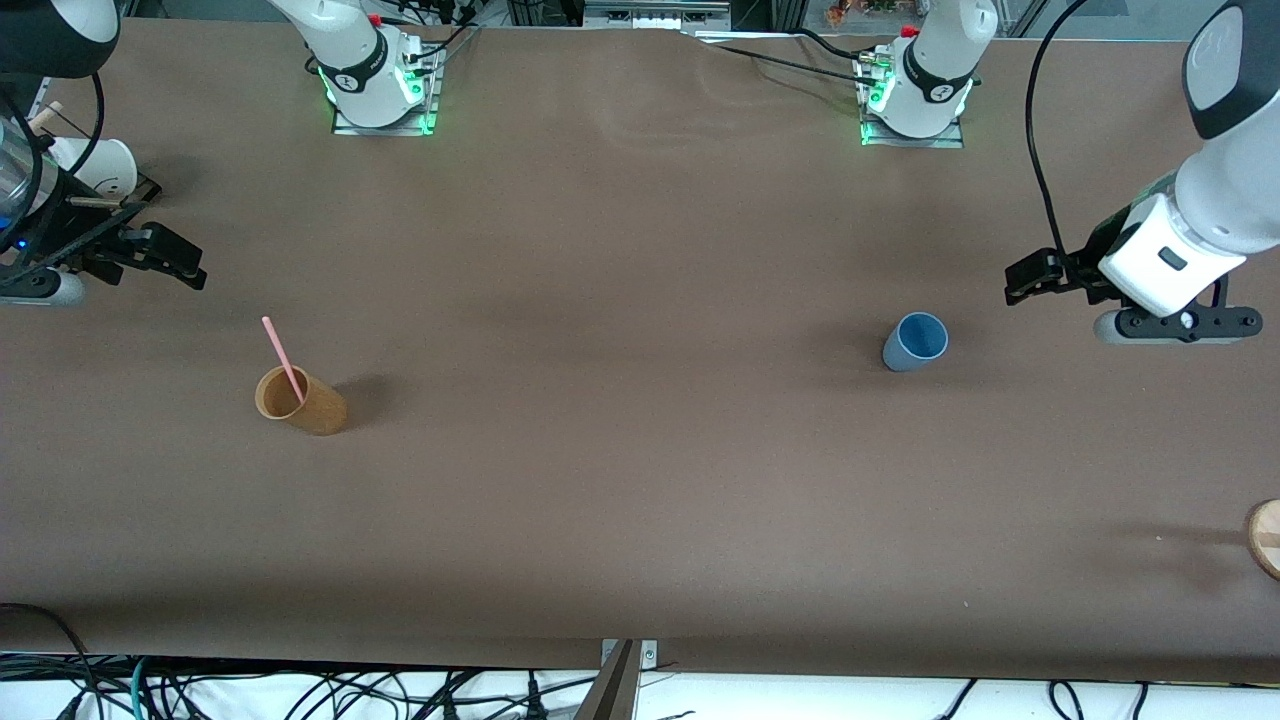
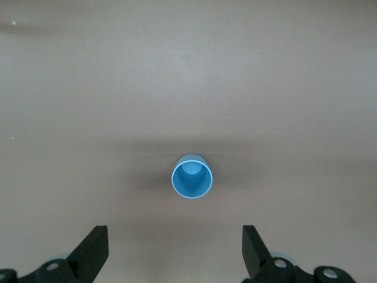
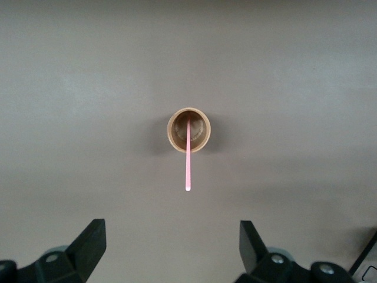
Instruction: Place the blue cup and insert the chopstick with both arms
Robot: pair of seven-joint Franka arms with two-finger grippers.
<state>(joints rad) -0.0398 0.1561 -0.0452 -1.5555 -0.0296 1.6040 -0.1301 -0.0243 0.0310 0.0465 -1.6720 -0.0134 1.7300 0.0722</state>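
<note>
The blue cup (image 1: 915,342) stands upright with nothing in it, toward the left arm's end of the table. In the left wrist view the blue cup (image 2: 192,177) lies ahead of my left gripper (image 2: 175,236), which is open with nothing between its fingers. My left gripper (image 1: 1022,280) hangs over bare table beside that cup. The pink chopstick (image 1: 283,358) leans in a tan-orange cup (image 1: 305,405) toward the right arm's end. My right gripper (image 1: 185,262) hovers over the table near it, open. The right wrist view shows the chopstick (image 3: 188,168) and the tan-orange cup (image 3: 175,131) ahead of the right gripper (image 3: 171,227).
A white cup (image 1: 105,165) sits by the right arm at the table's end. A round wooden thing (image 1: 1266,538) pokes in at the left arm's end, nearer the front camera. The brown table (image 1: 620,480) stretches between the two cups.
</note>
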